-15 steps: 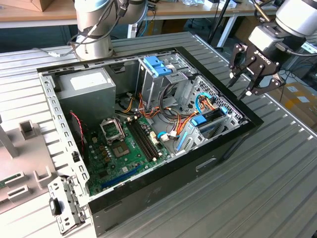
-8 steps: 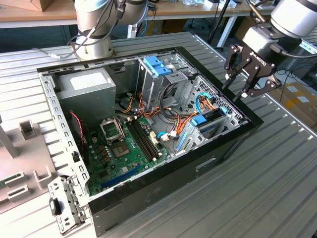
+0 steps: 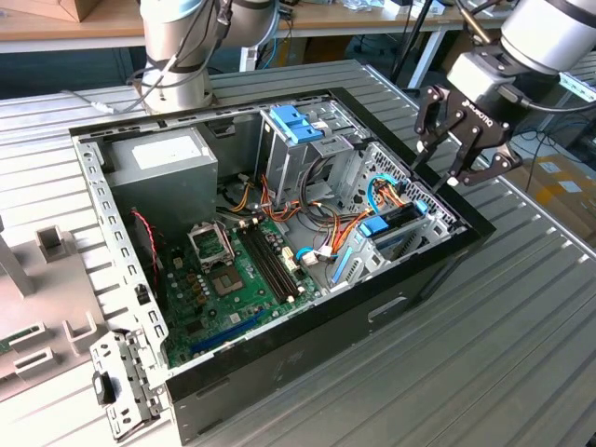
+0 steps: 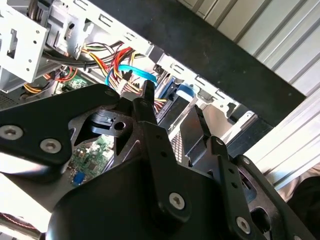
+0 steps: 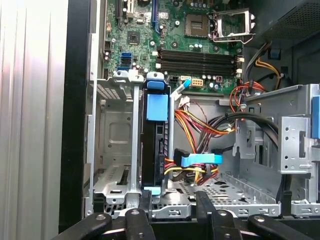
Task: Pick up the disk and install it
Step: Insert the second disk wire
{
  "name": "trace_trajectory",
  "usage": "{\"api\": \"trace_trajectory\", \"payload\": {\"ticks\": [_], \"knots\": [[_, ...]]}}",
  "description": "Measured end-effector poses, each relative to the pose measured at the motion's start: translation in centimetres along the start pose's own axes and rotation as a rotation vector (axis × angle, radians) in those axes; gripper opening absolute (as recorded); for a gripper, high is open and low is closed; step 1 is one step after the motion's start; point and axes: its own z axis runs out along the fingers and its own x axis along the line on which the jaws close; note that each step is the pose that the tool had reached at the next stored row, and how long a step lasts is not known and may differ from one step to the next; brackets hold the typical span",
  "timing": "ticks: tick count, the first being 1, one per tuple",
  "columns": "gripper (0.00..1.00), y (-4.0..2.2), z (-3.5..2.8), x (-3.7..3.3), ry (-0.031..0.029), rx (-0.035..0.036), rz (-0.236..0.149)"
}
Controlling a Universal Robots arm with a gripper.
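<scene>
The disk [image 3: 380, 231] stands on edge in the metal drive cage at the near right corner of the open computer case [image 3: 279, 335]. Its dark body, blue rails and blue end tab are clear in the first wrist view [image 5: 156, 125], and the blue tab also appears in the second wrist view [image 4: 184, 91]. My gripper [image 3: 440, 172] hangs open just above the case's right rim, over the cage, with nothing between its black fingers. In both wrist views the fingers [image 5: 202, 200] straddle the disk's end from above without touching it, and the gripper [image 4: 172, 107] stays clear of the cage.
A thin blue cable [image 5: 200, 160] and bundled coloured wires [image 5: 200, 122] lie beside the disk. A pale-blue latch [image 3: 296, 123] tops the tall drive bay at the back. The motherboard [image 3: 233, 270] and power supply [image 3: 168, 158] fill the case's left part. A second arm's base [image 3: 177, 56] stands behind.
</scene>
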Motion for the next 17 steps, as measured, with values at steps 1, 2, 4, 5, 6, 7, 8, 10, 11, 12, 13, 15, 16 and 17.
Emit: {"api": "trace_trajectory", "payload": {"ticks": [1,2,4,5,6,7,8,10,11,12,13,15,16,17], "knots": [[0.48,0.12,0.02,0.0,-0.0001,0.0,0.0],[0.48,0.37,0.07,0.0,-0.0002,0.0001,0.0],[0.48,0.97,0.14,-0.01,-0.0001,0.0,0.0],[0.48,1.11,0.16,-0.01,-0.0003,0.0,0.0],[0.48,1.31,0.18,-0.02,-0.0003,0.0,0.0],[0.48,1.54,0.2,-0.04,-0.0003,0.0,0.0],[0.48,1.7,0.22,-0.04,-0.0003,0.0,0.0],[0.48,2.2,0.28,-0.05,-0.0002,0.0,0.0],[0.48,2.32,0.4,-0.04,-0.0004,0.0001,0.0],[0.48,2.33,0.55,-0.02,-0.0005,0.0001,0.0],[0.48,2.35,0.77,-0.01,-0.0002,0.0,0.0],[0.48,2.63,1.22,0.03,-0.0002,0.0,0.0],[0.48,2.83,1.3,0.03,-0.0003,0.0001,0.0],[0.48,2.86,1.35,0.02,-0.0005,0.0,0.0]]}}
